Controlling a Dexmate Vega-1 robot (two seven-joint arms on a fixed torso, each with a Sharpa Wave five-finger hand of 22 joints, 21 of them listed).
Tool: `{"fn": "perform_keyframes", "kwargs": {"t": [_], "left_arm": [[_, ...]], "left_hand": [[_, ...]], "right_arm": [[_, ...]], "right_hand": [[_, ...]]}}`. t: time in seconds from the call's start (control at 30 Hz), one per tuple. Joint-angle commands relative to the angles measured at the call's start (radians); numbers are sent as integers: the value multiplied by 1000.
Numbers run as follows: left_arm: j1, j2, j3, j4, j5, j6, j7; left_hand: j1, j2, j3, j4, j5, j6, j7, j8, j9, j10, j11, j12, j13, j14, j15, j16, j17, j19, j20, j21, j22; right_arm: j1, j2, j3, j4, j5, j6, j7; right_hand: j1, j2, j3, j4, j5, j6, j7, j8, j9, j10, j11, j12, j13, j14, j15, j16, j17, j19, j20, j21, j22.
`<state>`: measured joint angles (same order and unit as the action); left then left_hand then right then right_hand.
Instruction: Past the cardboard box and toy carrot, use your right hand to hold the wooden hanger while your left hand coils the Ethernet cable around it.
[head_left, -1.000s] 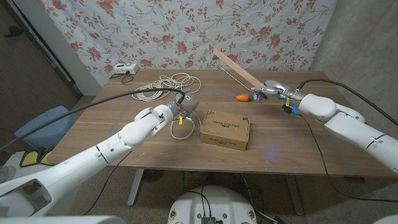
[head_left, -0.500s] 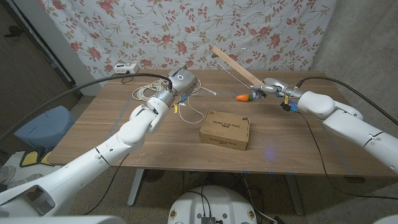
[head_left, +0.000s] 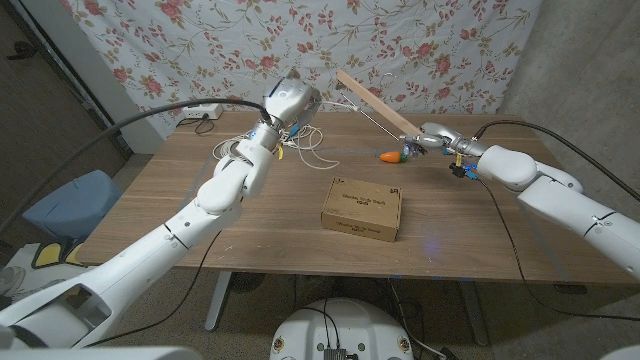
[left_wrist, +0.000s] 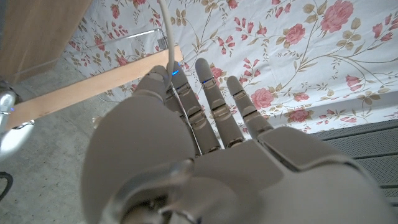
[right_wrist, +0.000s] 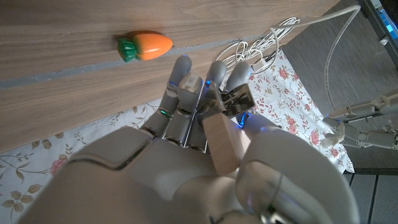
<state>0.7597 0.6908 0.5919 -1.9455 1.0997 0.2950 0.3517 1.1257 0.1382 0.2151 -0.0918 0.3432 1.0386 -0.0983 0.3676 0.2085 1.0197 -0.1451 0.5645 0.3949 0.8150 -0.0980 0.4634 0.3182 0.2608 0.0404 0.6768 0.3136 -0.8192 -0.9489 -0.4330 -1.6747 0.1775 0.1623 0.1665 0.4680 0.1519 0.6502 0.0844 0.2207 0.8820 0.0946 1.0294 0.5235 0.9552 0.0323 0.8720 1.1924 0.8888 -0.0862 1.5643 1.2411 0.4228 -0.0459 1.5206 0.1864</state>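
Head view: a wooden table (head_left: 200, 215) stands before a floral cloth backdrop. At far right the right hand (head_left: 428, 139) grips one end of the wooden hanger (head_left: 378, 105), a pale flat bar slanting up and leftward above the table, its thin metal hook behind it. The left hand (head_left: 288, 102) is raised at far centre-left, pinching a strand of the pale Ethernet cable (head_left: 300, 140); the rest of the cable lies in loose loops on the table beneath. A small glossy toy carrot (head_left: 391, 156) lies just under the hanger, and a flat brown cardboard box (head_left: 362, 209) sits nearer, at centre.

To wind well, the left hand likely needs to carry the strand over the free end of the bar and keep it taut, while the right hand holds the hanger rigid; the springy cord could slip off smooth wood.

Left wrist view: the left hand's fingers (left_wrist: 214, 102) are spread apart, the thumb against the index finger, with the round, smooth cable (left_wrist: 166, 37) running out from them toward the hanger's plain, square-edged bar (left_wrist: 87, 90).

Right wrist view: the right hand (right_wrist: 199, 124) is clamped on the hanger's blunt wooden end (right_wrist: 221, 140), the orange, green-topped carrot (right_wrist: 145, 45) lies on the grained table, and the cable loops (right_wrist: 261, 43) lie farther off.
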Motion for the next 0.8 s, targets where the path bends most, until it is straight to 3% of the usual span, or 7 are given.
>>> {"fn": "perform_keyframes", "kwargs": {"t": [0.03,0.57,0.8], "left_arm": [[-90,-50,20,42,-76,-28,96],[-101,-87,17,46,-73,80,172],[-82,-118,11,42,-41,220,158]], "left_hand": [[2,1,11,13,9,42,-5,9,15,65,-56,7,9,10,-131,-3,6,7,-7,9,5],[7,-1,7,14,23,47,2,7,11,70,-57,8,25,20,-131,-9,13,13,-9,27,13],[10,-2,6,14,29,49,4,7,10,73,-57,9,31,24,-131,-11,16,11,-7,33,16]], "right_arm": [[-9,13,14,11,0,41,-20],[-2,28,25,50,13,69,-22],[-16,36,51,78,62,101,-28]], "right_hand": [[-27,32,5,4,-2,-7,2,8,-1,1,0,471,-5,-33,-55,5,0,1,-3,5,1],[-30,31,8,5,-2,-10,1,17,-7,0,0,480,7,-33,-54,6,0,2,-1,6,1],[-31,32,9,5,-3,-10,2,20,-14,1,0,480,5,-31,-53,6,0,2,-3,6,1]]}}
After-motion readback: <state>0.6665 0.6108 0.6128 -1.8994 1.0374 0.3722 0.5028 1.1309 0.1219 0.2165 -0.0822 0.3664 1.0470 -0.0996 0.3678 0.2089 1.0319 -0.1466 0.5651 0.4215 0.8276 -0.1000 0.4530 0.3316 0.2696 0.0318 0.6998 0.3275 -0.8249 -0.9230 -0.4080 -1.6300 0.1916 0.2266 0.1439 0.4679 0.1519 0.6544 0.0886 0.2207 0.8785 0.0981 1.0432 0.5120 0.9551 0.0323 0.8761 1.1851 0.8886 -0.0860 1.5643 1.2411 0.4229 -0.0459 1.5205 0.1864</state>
